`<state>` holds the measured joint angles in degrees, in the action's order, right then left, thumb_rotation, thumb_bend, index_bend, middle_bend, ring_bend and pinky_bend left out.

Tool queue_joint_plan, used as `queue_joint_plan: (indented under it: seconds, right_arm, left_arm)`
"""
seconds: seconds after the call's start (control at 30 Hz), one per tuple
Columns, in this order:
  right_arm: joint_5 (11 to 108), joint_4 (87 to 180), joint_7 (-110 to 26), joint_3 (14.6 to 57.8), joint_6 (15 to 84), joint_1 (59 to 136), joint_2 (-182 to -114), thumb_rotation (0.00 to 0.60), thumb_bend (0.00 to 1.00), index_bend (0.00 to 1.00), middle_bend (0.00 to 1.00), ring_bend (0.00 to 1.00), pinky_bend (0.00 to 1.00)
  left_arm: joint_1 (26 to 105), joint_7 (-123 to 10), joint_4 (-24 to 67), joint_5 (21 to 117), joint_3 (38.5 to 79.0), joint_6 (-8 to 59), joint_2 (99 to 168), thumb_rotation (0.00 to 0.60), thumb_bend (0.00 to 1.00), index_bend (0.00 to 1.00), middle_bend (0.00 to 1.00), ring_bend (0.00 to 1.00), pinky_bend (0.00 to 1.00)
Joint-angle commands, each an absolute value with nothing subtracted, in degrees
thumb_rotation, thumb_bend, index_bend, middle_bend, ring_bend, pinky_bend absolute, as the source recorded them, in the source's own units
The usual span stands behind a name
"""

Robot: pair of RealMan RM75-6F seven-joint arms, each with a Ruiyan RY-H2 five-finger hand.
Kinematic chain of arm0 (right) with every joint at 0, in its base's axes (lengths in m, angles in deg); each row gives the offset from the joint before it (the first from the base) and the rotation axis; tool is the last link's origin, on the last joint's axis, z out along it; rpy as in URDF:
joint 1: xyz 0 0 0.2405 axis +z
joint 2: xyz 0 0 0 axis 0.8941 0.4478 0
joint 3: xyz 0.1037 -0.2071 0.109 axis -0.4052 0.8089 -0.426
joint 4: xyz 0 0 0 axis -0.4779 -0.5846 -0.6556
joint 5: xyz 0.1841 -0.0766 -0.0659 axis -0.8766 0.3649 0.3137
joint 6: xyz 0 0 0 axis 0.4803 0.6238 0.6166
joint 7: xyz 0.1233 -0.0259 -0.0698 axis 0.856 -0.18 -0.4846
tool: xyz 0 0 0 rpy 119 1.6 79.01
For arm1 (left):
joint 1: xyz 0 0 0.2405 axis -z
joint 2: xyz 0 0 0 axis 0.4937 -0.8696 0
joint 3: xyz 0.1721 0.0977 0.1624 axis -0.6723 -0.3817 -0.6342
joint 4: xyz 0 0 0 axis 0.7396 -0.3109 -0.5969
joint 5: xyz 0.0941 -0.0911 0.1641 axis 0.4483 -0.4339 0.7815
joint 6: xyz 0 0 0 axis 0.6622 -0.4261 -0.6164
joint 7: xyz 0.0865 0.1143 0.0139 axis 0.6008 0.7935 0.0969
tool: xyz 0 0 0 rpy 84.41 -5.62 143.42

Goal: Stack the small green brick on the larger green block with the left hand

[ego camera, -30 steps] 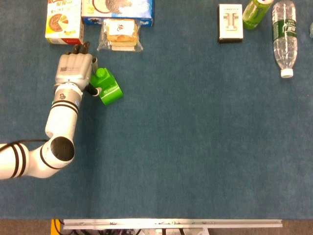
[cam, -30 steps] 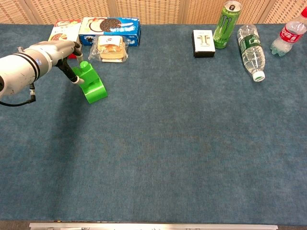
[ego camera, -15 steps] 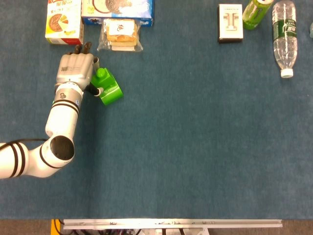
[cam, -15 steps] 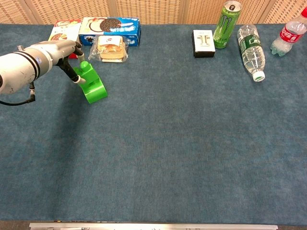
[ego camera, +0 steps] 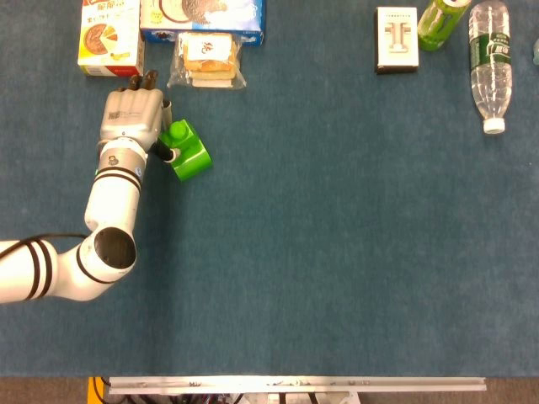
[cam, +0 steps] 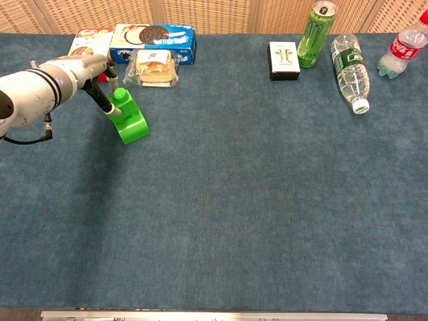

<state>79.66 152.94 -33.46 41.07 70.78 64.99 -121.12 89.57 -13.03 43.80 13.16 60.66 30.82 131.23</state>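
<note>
The larger green block (ego camera: 194, 157) lies tilted on the blue cloth at the far left, also seen in the chest view as the larger green block (cam: 132, 125). The small green brick (ego camera: 178, 132) sits on its far left end; the chest view shows the small green brick (cam: 119, 95) upright there. My left hand (ego camera: 132, 113) is right beside the brick on its left, and pinches it between thumb and a finger. In the chest view my left hand (cam: 92, 69) reaches in from the left edge. My right hand appears in neither view.
Behind the hand stand a yellow snack box (ego camera: 110, 38), a blue cookie box (ego camera: 202, 15) and a wrapped sandwich (ego camera: 207, 59). At the far right are a white box (ego camera: 397, 38), a green can (ego camera: 441, 23) and a lying water bottle (ego camera: 490, 66).
My left hand has shifted slightly right and towards the far edge, carrying the small green brick a little further onto the larger block. The block itself has barely moved.
</note>
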Motion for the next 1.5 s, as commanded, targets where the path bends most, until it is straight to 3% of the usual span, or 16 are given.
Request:
queue_joint_plan:
  seconds: [0.03,1.13,1.23,1.5]
  right_arm:
    - [79.64,152.98,-33.58,41.09,70.69,65.03,-121.15,0.6,0.19,0.28,0.34,0.27,0.45]
    - [79.79,153.01,-33.63,41.16,70.64,65.11,-121.16,0.6,0.19,0.28,0.34,0.27,0.45]
    - [79.82,152.98,-33.51,41.15,70.71,65.08,-121.14,0.6,0.19,0.28,0.34,0.27,0.45]
    - [79.86,152.91,-33.39,41.17,70.69,65.1,-121.11,0.6,0.19,0.28,0.34,0.27,0.45]
  left_arm:
    - [89.75,-12.82,43.91,13.3,60.69,30.42,131.41,0.6,0.2,0.51,0.04,0.0,0.15]
    - [93.78,-3.32,44.73,6.88,60.23,27.91,133.28,0.6,0.2,0.52,0.04,0.0,0.15]
    - [93.74,-3.39,44.95,7.15,60.29,27.76,133.39,0.6,0.2,0.46,0.04,0.0,0.15]
    - [92.75,-4.99,46.74,9.25,60.54,26.83,132.55,0.6,0.2,0.14,0.04,0.0,0.15]
